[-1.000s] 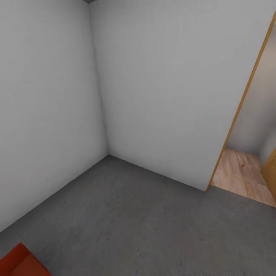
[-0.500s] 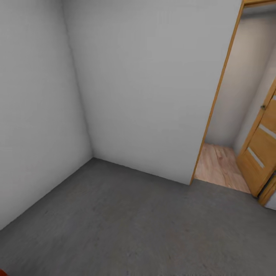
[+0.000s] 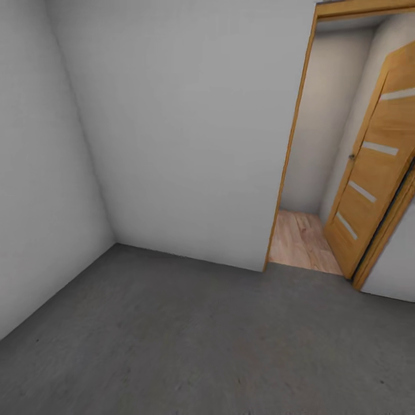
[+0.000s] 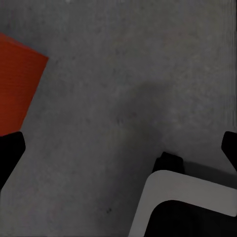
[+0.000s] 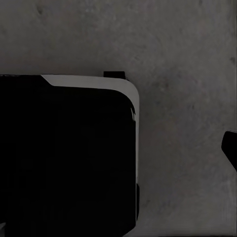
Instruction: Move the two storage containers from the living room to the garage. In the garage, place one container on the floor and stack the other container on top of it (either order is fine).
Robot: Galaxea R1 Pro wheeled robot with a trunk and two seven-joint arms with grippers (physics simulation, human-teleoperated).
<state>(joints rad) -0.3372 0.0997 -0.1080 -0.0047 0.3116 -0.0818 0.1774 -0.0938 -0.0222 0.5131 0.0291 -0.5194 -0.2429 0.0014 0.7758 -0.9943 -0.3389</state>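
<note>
Grey concrete floor [image 3: 190, 340] spreads ahead of you in the garage, meeting white walls [image 3: 184, 132] at a corner. To your right a wooden door [image 3: 369, 173] with pale stripes stands open onto pale plank flooring [image 3: 300, 242]. Your left wrist camera catches one orange-red storage container [image 4: 17, 84] resting on the concrete; the left gripper [image 4: 118, 148] hangs above with its dark fingers [image 4: 9, 150] spread wide, holding nothing. Your right gripper's finger [image 5: 230, 148] barely shows (I can't tell its state) beside the robot's black base [image 5: 64, 158].
</note>
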